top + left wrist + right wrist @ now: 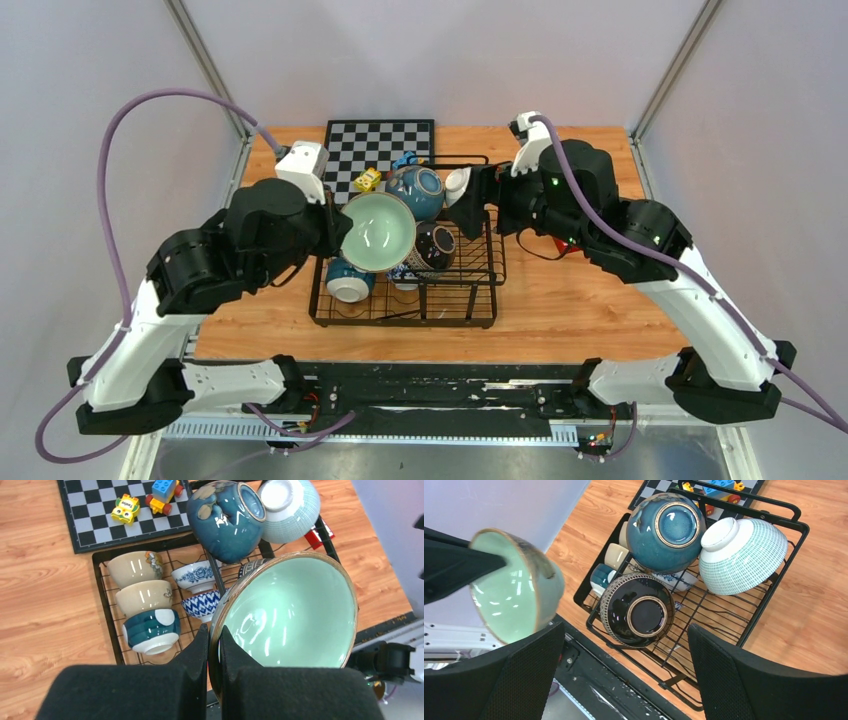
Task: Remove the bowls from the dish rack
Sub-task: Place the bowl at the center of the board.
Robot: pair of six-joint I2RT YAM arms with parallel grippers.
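Observation:
My left gripper (335, 228) (214, 640) is shut on the rim of a pale mint green bowl (378, 232) (290, 615) (509, 595), held tilted above the left part of the black wire dish rack (400, 322) (100, 590) (796, 537). In the rack lie a teal blue bowl (418, 190) (664, 532), a white bowl with fine teal marks (744, 555), a dark bowl (435, 245) (639, 610), a blue-banded bowl (150, 630), two beige bowls (135, 567) and two blue-and-white patterned bowls (195, 575). My right gripper (470, 205) (624, 630) hangs open over the rack's right side, holding nothing.
A chessboard (380, 140) lies behind the rack with small toy blocks (368, 179) (125, 507) on it. Something small and red (315, 536) sits just right of the rack. A black rail (420, 390) runs along the table's near edge.

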